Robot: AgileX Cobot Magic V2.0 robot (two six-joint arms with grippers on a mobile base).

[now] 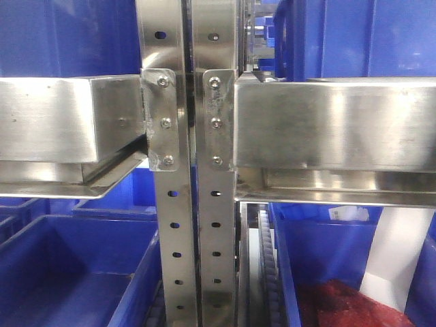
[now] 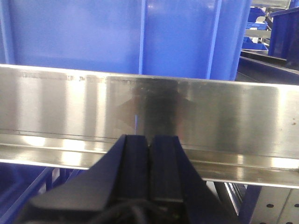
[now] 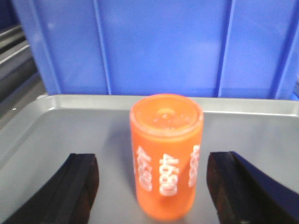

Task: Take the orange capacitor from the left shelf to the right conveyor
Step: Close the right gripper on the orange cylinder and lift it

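In the right wrist view an orange capacitor [image 3: 166, 154], a cylinder with white "4690" print, stands upright on a grey tray [image 3: 56, 126]. My right gripper [image 3: 154, 184] is open; its dark fingers [image 3: 77, 186] flank the capacitor with a gap on each side, not touching it. In the left wrist view my left gripper [image 2: 150, 144] is shut and empty, its tips close to a steel shelf rail [image 2: 224, 116]. No gripper or capacitor shows in the front view.
A blue bin wall [image 3: 163, 46] rises behind the tray. Blue bins [image 2: 117, 37] stand above the steel rail. The front view shows steel uprights [image 1: 187, 204], steel shelf beams [image 1: 334, 122], blue bins [image 1: 61, 272] below and a bin with red parts [image 1: 347, 303].
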